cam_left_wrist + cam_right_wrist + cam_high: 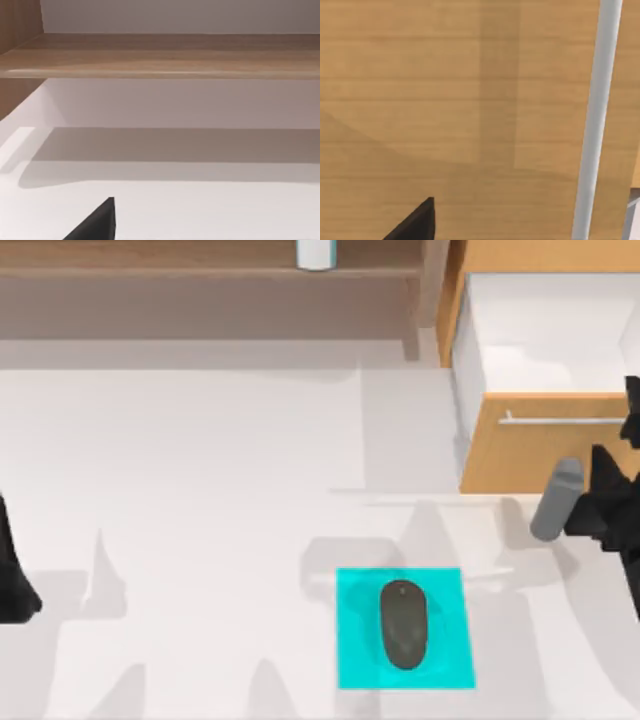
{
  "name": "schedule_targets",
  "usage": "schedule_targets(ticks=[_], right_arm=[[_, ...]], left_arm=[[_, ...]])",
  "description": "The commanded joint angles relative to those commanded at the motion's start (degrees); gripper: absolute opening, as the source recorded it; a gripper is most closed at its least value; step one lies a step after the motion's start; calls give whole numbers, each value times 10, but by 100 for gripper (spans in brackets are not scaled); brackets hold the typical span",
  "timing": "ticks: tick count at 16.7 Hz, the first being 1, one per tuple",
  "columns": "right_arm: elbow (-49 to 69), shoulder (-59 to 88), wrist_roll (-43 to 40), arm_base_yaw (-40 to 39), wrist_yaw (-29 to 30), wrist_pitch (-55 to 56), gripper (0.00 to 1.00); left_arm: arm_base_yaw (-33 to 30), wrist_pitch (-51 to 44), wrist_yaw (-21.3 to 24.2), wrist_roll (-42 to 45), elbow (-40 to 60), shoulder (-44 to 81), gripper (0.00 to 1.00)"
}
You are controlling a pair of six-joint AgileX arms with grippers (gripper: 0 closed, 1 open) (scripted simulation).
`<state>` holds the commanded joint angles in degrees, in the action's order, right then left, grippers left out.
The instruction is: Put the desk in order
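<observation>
On the white surface (200, 490) the right gripper (605, 502), jaws empty, waits beside the open drawer (545, 345), probably to move it.

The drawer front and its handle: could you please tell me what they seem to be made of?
The drawer front looks like light wood or a wood-look laminate, with faint grain lines and a matte finish. Its handle is a thin silver bar, probably smooth metal, though it could be painted.
</observation>
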<state>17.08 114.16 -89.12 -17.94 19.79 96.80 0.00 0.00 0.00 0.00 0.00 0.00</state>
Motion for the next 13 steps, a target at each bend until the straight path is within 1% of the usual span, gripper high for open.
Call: schedule_targets(ticks=[5, 13], right_arm=[[6, 1, 0, 3, -3, -5, 100], [6, 1, 0, 3, -3, -5, 40]], left_arm=[[0, 0, 0, 0, 0, 0, 100], [0, 0, 0, 0, 0, 0, 100]])
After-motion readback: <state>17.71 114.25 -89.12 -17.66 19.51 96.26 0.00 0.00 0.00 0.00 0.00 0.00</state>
